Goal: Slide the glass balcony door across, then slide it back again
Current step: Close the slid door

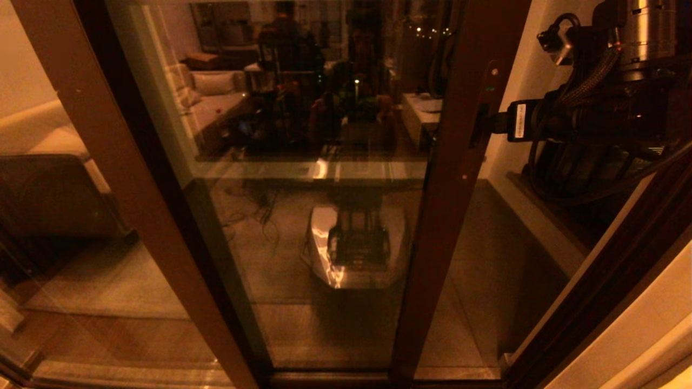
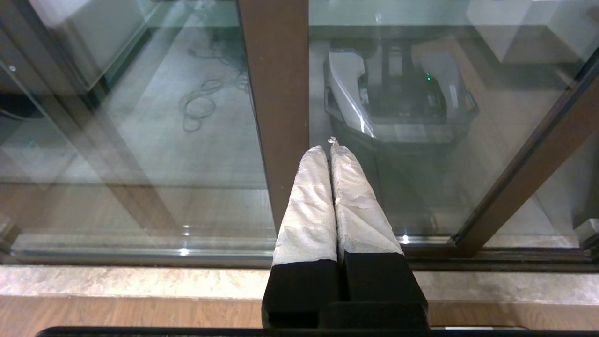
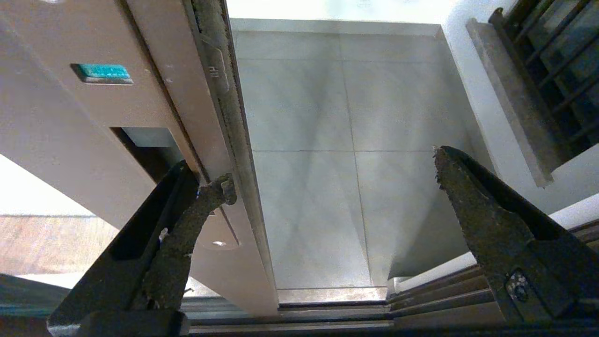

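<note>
Right tool (image 3: 327, 178): spread wide, one finger (image 3: 206, 201) hooked into the handle slot (image 3: 149, 154) of the door's upright edge, the other finger (image 3: 472, 206) hanging free over the gap; nothing is clamped, the hooked finger alone bears on the frame.
Why so held: a wide spread lets a single finger catch the slot's lip and push or pull sideways, which suits a sliding panel better than a pinch, in my judgement.
Right arm (image 1: 584, 119): reaches in level from the right side, its tip meeting the door edge at handle height.
Left tool (image 2: 331, 196): fingers pressed together, holding nothing, pointing at the lower glass near a brown post (image 2: 276, 103); it looks parked, clear of the work.
Glass balcony door (image 1: 454, 178): stands partly slid across, its dark brown edge well apart from the right-hand jamb (image 1: 611, 281).
Gap: tiled balcony floor (image 3: 327, 140) shows through the opening beside the door edge.
Track (image 3: 421, 299): grooved rails run along the sill below the opening.
Stage: sliding under way; which pass cannot be told.
</note>
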You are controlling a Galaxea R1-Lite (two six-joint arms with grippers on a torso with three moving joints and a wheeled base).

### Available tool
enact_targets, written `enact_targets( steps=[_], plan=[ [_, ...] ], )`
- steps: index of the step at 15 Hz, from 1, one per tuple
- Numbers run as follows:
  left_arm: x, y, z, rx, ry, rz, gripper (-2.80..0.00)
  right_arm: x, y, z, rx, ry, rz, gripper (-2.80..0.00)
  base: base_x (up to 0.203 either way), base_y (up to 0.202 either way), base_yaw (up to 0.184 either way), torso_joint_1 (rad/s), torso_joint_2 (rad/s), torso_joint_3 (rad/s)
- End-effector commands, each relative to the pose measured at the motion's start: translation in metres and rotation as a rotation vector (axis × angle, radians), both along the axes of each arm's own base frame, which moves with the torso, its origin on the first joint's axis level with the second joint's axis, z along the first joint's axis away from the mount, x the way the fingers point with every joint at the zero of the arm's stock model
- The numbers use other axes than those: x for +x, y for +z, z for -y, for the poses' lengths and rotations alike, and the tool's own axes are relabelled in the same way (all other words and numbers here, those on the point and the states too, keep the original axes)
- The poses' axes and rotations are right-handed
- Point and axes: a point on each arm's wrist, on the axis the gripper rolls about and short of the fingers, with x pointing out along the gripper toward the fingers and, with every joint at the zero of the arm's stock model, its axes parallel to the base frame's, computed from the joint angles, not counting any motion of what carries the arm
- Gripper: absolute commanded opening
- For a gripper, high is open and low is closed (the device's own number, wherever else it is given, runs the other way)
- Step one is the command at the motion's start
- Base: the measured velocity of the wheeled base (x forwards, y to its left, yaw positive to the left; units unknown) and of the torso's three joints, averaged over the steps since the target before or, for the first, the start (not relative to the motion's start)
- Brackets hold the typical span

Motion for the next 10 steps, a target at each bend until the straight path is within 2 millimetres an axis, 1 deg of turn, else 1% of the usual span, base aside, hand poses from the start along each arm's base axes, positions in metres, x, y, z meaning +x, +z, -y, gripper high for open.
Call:
enact_targets(
  steps=[1, 10],
  plan=[
    [-0.0001, -0.0002, 0.0000, 0.000, 0.000, 0.000, -2.80, -0.0015, 0.0015, 0.0010, 0.000, -0.006, 0.004, 0.00, 0.000, 0.000, 0.000, 0.000, 0.00, 0.000],
    [0.0000, -0.0001, 0.0000, 0.000, 0.000, -0.001, -2.80, -0.0005, -0.0001, 0.0063, -0.006, -0.016, -0.002, 0.00, 0.000, 0.000, 0.000, 0.000, 0.00, 0.000]
  ],
)
